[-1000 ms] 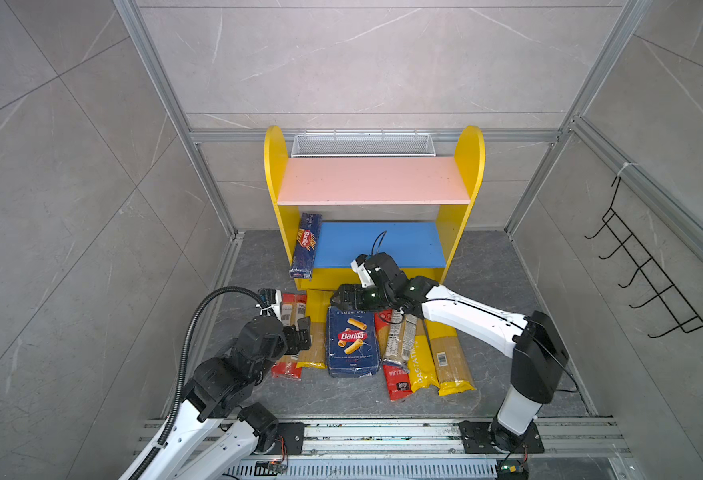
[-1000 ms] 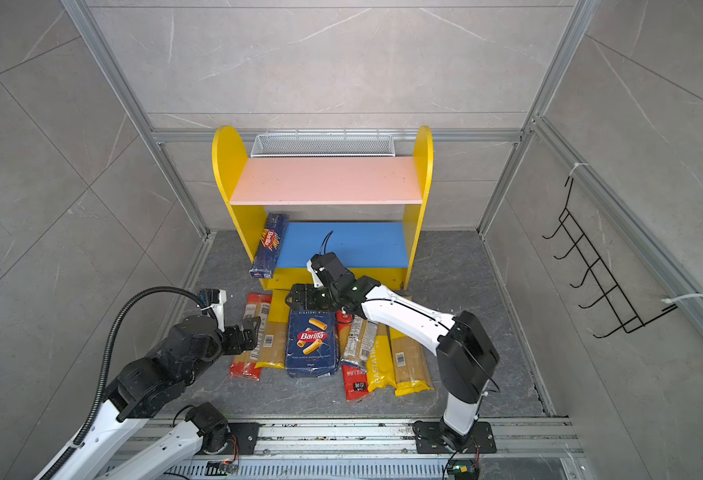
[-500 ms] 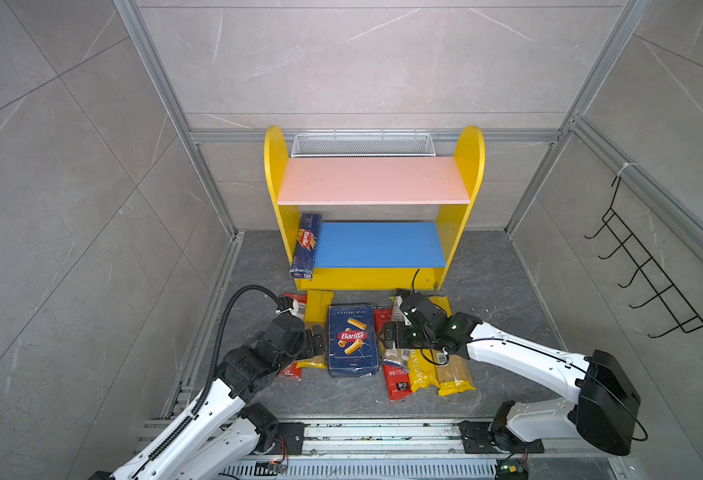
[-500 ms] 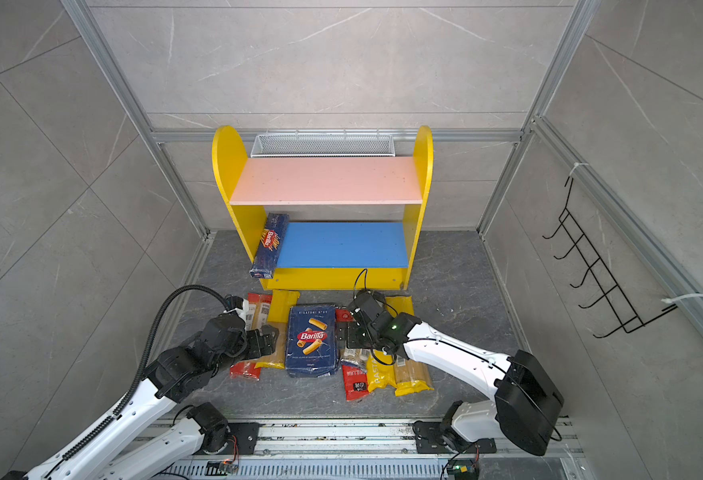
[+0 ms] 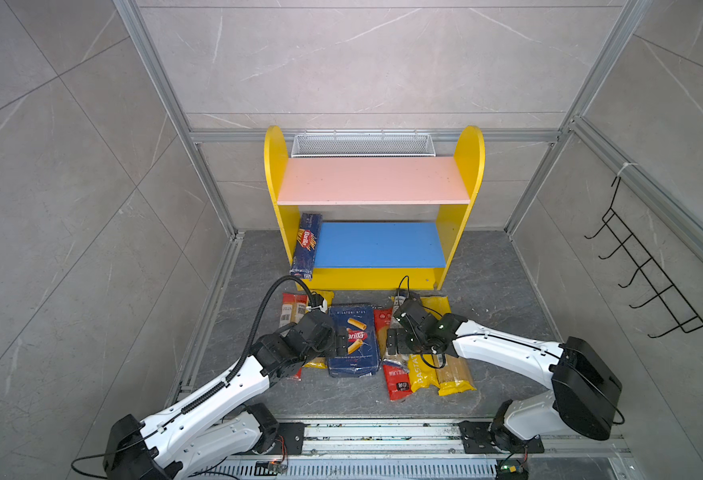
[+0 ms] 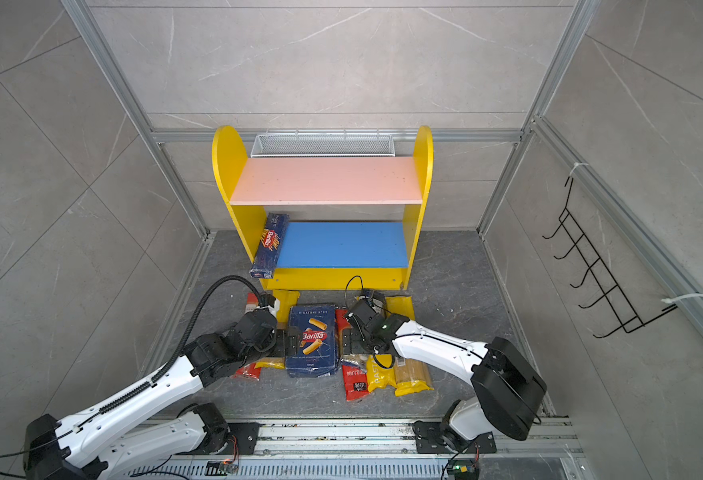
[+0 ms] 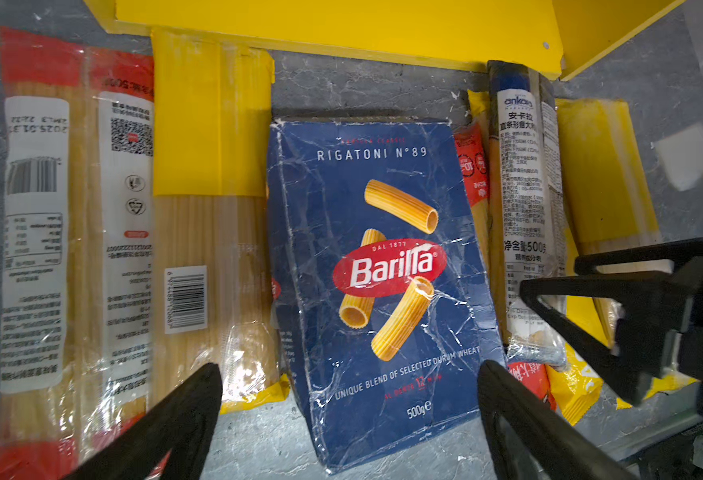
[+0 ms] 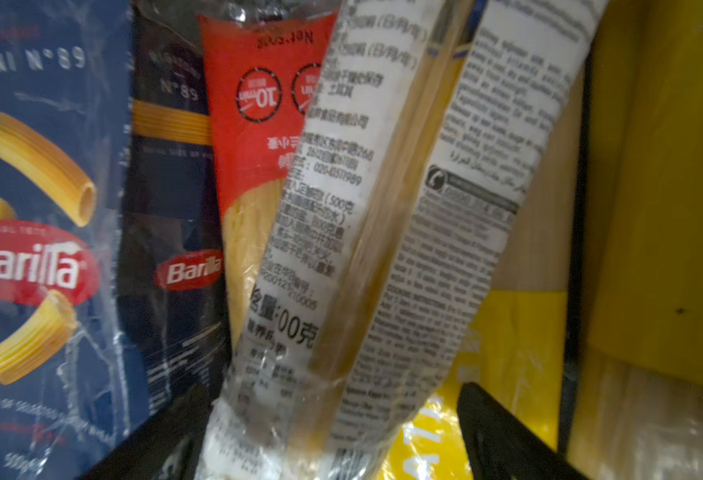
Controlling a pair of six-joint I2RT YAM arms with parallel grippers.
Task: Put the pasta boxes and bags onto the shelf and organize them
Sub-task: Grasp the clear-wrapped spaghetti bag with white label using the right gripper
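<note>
**Both pincers open over the packs in front of the shelf**

I have the left pincer [image 7: 349, 370] spread wide above the wide dark-blue Barilla rigatoni box [image 7: 383, 270]. One finger sits over each side of the box's near end, and it grips nothing. The box lies flat on the grey marbled worktop [image 5: 487, 266], just in front of the small yellow-sided shelf [image 5: 274, 166] with its pink upper board and blue lower board.

The right pincer [image 8: 331, 392] is open too. A long clear spaghetti bag with dark ends and white labels [image 8: 383, 232] runs between its fingers, and I cannot tell whether they touch it. That bag lies over a red-ended spaghetti bag [image 8: 258, 124] beside the rigatoni box.

On the box's other side lie a yellow-ended spaghetti bag [image 7: 212, 124] and, next to it, red-ended bags [image 7: 38, 208].

The long narrow dark-blue Barilla spaghetti box [image 5: 307, 245] is on the shelf. It lies at the left end of the blue board against the yellow side panel, with its near end poking past the front edge.
</note>
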